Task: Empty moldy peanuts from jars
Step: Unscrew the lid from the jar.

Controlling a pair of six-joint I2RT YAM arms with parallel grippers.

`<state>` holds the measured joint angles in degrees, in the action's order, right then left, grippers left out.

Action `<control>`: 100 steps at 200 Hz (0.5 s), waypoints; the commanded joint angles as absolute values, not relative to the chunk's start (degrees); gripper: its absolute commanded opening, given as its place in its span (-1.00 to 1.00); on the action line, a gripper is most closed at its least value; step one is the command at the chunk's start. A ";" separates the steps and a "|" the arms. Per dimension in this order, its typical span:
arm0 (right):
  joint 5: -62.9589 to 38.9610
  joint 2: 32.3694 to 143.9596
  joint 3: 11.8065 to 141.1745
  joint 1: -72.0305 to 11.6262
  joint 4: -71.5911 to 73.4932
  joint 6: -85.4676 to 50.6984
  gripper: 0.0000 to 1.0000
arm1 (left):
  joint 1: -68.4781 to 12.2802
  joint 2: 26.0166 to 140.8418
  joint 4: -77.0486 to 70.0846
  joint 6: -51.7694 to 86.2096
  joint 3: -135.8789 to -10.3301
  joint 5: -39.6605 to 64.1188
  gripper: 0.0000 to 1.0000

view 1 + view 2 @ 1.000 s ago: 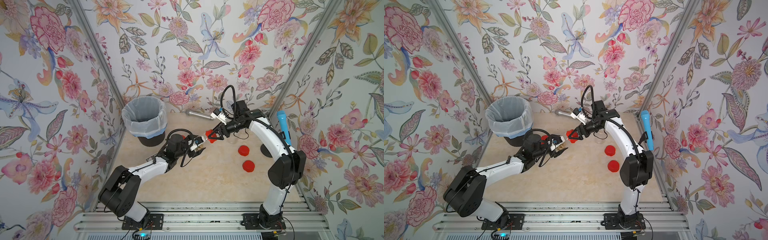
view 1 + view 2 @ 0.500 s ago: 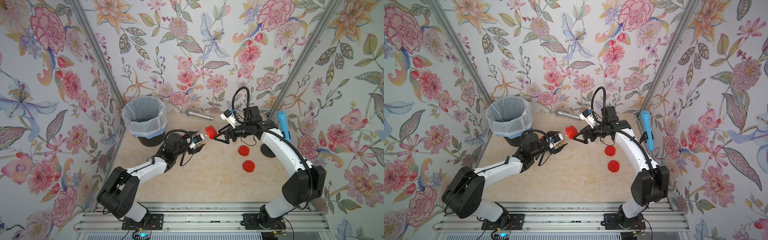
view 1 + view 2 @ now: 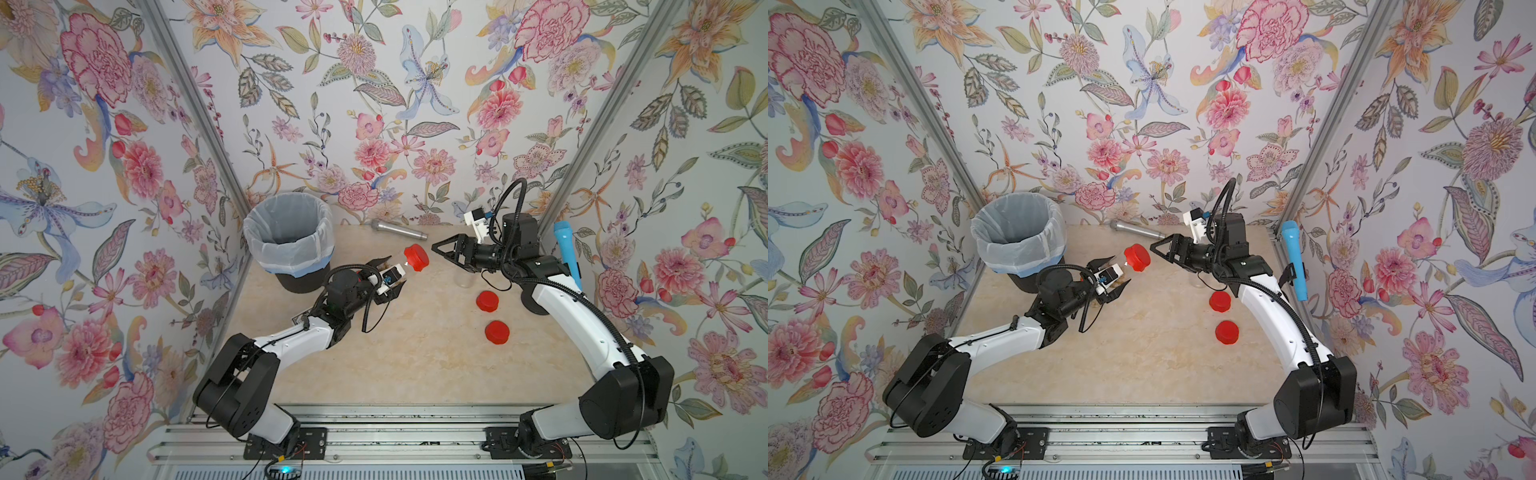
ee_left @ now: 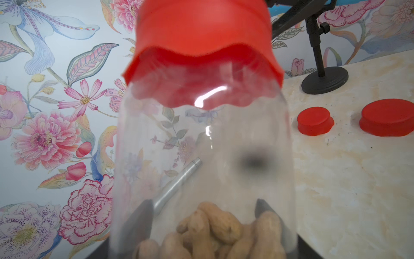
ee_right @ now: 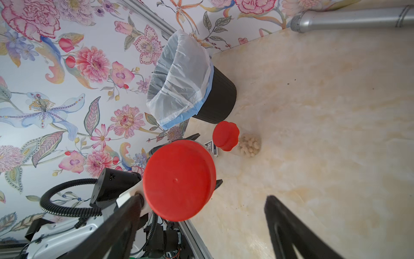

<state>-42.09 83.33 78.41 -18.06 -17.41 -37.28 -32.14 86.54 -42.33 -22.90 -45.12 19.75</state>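
Jaws of the left gripper (image 3: 391, 272) are clamped on the body of a clear jar (image 4: 201, 157). It is held tilted above the table, its red lid (image 3: 416, 257) aimed at the right gripper (image 3: 435, 248). Those jaws are spread wide with nothing between them, and a small gap to the lid can be seen in both top views.

Moldy peanuts are heaped at the jar's base, by the left fingers. Unscrewing looks like the step in hand. The lid should be centred between the right fingers before they are closed, since in the right wrist view it sits off toward one finger (image 5: 125, 215). A firm hold on the jar is needed so the twist is not lost.

Below, a second capped jar (image 5: 249, 144) with peanuts rests on the table. An empty jar (image 3: 464, 279) sits below the right gripper, and two loose lids (image 3: 487, 300) lie nearby. Open marble is offered toward the front edge, and the lined bin (image 3: 303, 280) stands close on the left, its mouth unobstructed.
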 commanded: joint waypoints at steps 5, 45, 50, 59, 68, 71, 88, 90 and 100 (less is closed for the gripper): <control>-34.74 85.12 82.81 -20.98 -19.91 -41.30 0.79 | -32.39 85.78 -45.74 -24.65 -44.87 17.41 -0.23; -33.05 87.11 84.59 -22.73 -19.91 -41.92 0.79 | -32.62 86.17 -45.56 -26.01 -44.69 15.83 -0.23; -32.92 87.33 84.76 -22.99 -19.95 -41.84 0.79 | -32.63 86.22 -45.40 -26.08 -44.78 15.85 -0.23; -32.77 87.78 84.88 -23.41 -19.95 -41.93 0.79 | -32.68 86.22 -45.26 -26.20 -44.91 15.69 -0.23; -32.34 88.23 85.15 -23.98 -19.95 -41.72 0.79 | -32.70 86.20 -45.20 -26.26 -44.99 15.56 -0.23; -32.33 88.36 85.23 -24.18 -19.95 -41.76 0.79 | -32.70 86.21 -45.22 -26.33 -45.00 15.59 -0.23; -32.37 88.94 85.89 -25.00 -19.95 -41.57 0.79 | -32.68 86.22 -45.12 -26.37 -45.00 15.47 -0.23; -32.31 89.01 85.94 -25.15 -19.95 -41.57 0.79 | -32.74 86.22 -45.10 -26.37 -44.93 15.51 -0.23; -32.18 89.12 86.21 -25.39 -19.91 -41.51 0.79 | -32.70 86.30 -45.00 -26.45 -44.99 15.56 -0.23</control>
